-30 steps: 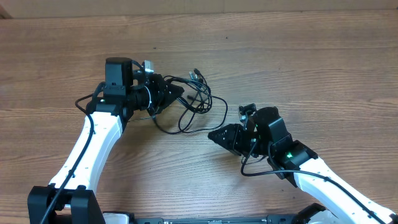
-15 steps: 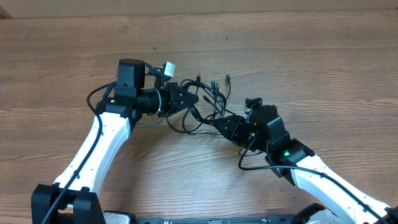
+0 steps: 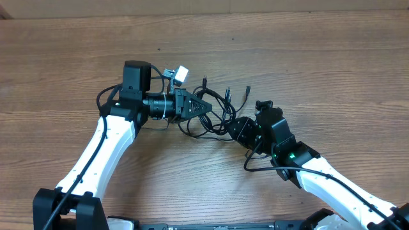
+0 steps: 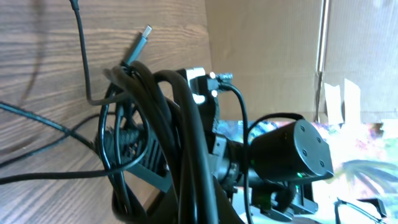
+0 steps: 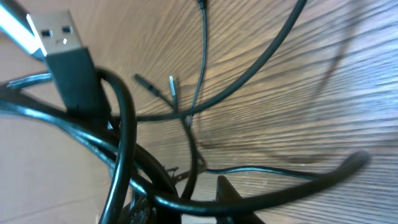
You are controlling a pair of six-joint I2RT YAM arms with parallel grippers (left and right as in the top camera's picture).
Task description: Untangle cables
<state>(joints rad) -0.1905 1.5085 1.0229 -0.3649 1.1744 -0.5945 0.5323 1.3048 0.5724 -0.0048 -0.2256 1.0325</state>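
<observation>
The cables (image 3: 220, 105) lie in one tangle near the middle of the table (image 3: 332, 70), between the two arms. Three plug tips stick out of it toward the far edge. That edge runs straight across the top of the overhead view, well apart from the tangle. Bare wood spreads wide to the left, to the right and on the far side, while the near side is taken up by both arms.

The left gripper (image 3: 204, 107) points into the tangle from the left, its jaws pressed together on the bunched cords, which loop up thickly in front of its wrist camera. A silver plug (image 4: 138, 43) stands out above them, with the wooden table top behind. The right gripper (image 3: 235, 130) pushes in from the right, touching the loops. Cords crowd its camera too closely to tell how its jaws stand.

A USB plug (image 5: 62, 37) hangs close to the right wrist lens, showing two square holes in its metal shell. A white block (image 3: 181, 73) sits on the left wrist, any print on it too small to read.
</observation>
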